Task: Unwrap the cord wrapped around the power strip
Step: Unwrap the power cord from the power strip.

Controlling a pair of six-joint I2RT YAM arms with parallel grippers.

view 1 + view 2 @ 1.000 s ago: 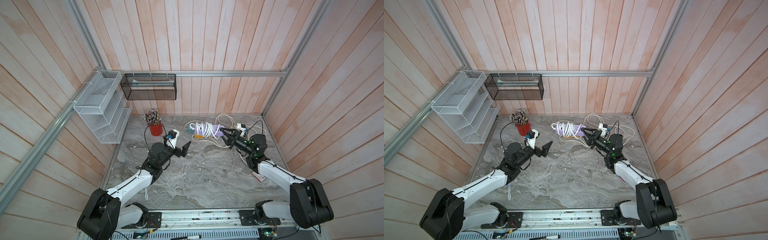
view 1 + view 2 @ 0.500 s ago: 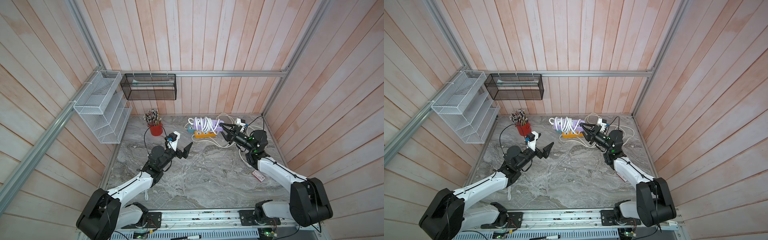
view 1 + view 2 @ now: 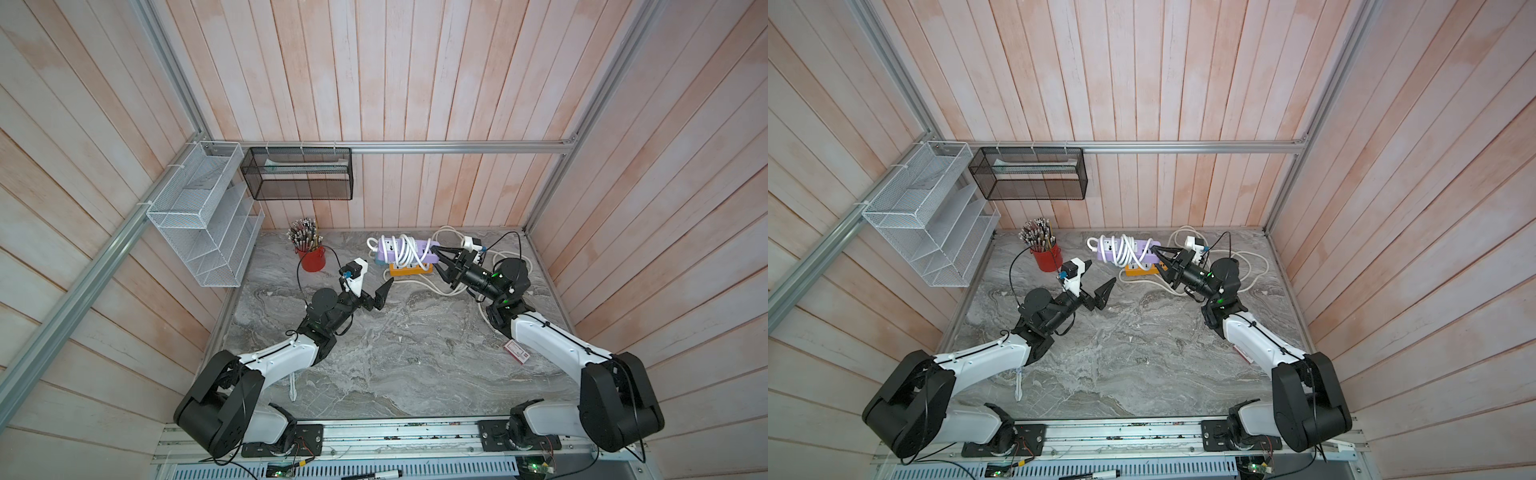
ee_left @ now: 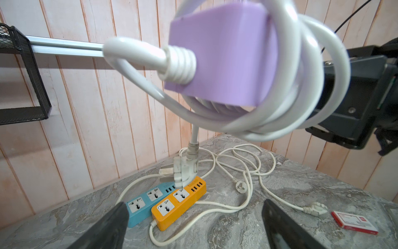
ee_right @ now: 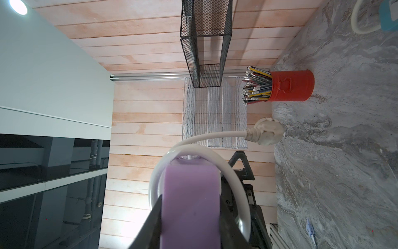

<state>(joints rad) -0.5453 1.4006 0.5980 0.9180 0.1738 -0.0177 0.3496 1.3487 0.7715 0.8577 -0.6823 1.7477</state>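
Above the bench, right fingers clench the purple power strip by one end, presumably presenting its coiled cord (plug dangling) to the spread, empty left fingers.

In right hand: purple power strip

This is a robotics lab cell dressed as a desk corner. Plank walls are framed in aluminium rail. A left arm and right arm sit on a metal track fronting a marble-look table. There is a white wire organiser, a black mesh basket and a red pencil cup.
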